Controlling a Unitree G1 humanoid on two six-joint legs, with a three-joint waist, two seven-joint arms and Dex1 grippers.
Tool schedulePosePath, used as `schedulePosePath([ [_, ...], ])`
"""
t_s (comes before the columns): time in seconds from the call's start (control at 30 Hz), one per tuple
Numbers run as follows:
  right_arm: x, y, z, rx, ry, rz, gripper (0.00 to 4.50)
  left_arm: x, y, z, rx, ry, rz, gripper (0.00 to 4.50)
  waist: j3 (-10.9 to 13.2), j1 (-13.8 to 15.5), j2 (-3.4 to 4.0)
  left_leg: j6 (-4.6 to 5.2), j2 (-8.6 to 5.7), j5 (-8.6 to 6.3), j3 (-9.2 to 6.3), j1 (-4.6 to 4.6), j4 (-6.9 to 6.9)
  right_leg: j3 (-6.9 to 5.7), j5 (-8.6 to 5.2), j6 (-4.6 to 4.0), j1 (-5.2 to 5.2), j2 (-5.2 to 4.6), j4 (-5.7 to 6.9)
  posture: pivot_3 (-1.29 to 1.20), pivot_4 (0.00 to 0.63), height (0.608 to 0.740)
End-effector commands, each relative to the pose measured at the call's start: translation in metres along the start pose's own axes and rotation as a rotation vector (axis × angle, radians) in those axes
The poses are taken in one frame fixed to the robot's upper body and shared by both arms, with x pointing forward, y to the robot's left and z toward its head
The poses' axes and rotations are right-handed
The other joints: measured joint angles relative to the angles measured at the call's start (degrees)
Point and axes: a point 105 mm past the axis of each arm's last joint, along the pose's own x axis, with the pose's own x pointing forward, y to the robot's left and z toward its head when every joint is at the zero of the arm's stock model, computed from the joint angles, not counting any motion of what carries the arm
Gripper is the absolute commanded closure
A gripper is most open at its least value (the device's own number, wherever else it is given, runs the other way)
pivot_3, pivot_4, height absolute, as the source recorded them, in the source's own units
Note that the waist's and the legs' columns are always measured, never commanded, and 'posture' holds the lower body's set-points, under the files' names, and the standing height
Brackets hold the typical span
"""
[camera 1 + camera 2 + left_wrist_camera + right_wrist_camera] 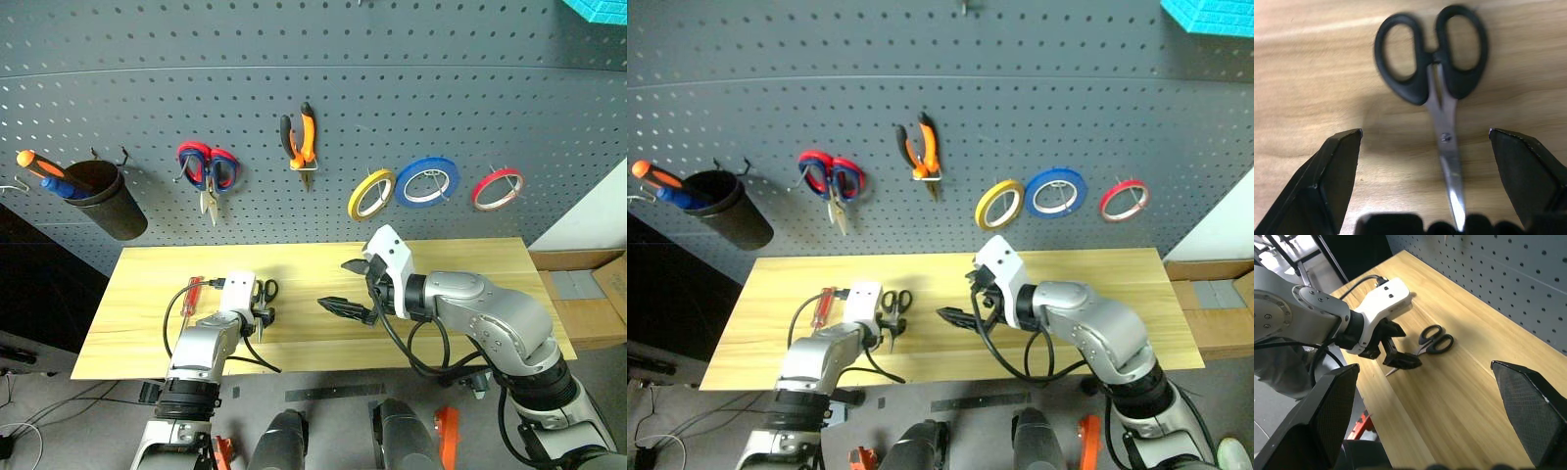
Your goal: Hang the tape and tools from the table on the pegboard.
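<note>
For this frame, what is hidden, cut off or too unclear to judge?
- Scissors: blade tips hidden behind the left gripper body, left wrist view.
- Red-handled screwdriver: shaft hidden by the left arm, eye views.
- Cup on the pegboard: interior dark, contents below the rim unreadable.

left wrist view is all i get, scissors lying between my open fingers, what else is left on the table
Observer: A red-handled screwdriver, just left of your left gripper.
Operator: is the tape hung already
Observer: Yes, the red tape hangs on the pegboard, right of the blue roll.
Operator: and the pliers
Observer: Hung too: pliers right of the shears.
</note>
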Motion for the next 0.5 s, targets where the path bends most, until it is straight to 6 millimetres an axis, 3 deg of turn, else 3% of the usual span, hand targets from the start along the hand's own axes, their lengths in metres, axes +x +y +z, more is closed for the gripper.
schedulePosePath([
  [0.03, -0.004, 0.007, 0.015, -0.048, -0.041, 0.016, 0.00, 0.002, -0.007, -0.003, 0.001, 0.017, -0.028, 0.04, 0.02, -0.02, 0.00, 0.00, 0.00, 0.00, 0.00, 0.00, 0.00, 0.00, 0.00, 0.00, 0.00, 0.00, -0.01, -0.08, 0.272, 0.740],
  [0.17, -0.005, 0.011, 0.017, -0.102, -0.022, 0.043, 0.00, 0.004, -0.006, -0.007, -0.022, 0.036, -0.023, 0.04, 0.04, -0.06, 0.04, 0.00, 0.00, 0.00, 0.00, 0.01, 0.00, -0.01, 0.00, 0.00, 0.01, 0.00, -0.01, -0.09, 0.274, 0.740],
  [0.27, -0.006, 0.013, 0.017, -0.117, -0.015, 0.052, 0.00, 0.007, -0.002, -0.008, -0.063, 0.048, -0.023, 0.59, 0.05, -0.06, 0.05, 0.01, 0.00, 0.00, 0.01, 0.02, 0.00, -0.01, 0.00, 0.00, 0.02, 0.00, -0.01, -0.09, 0.274, 0.740],
  [0.5, -0.008, 0.014, 0.016, -0.127, -0.008, 0.051, 0.00, 0.010, 0.004, -0.005, -0.066, 0.048, -0.017, 2.98, 0.07, -0.08, 0.07, 0.01, 0.00, 0.00, 0.01, 0.02, 0.00, -0.01, 0.00, 0.00, 0.03, 0.00, -0.01, -0.09, 0.274, 0.740],
])
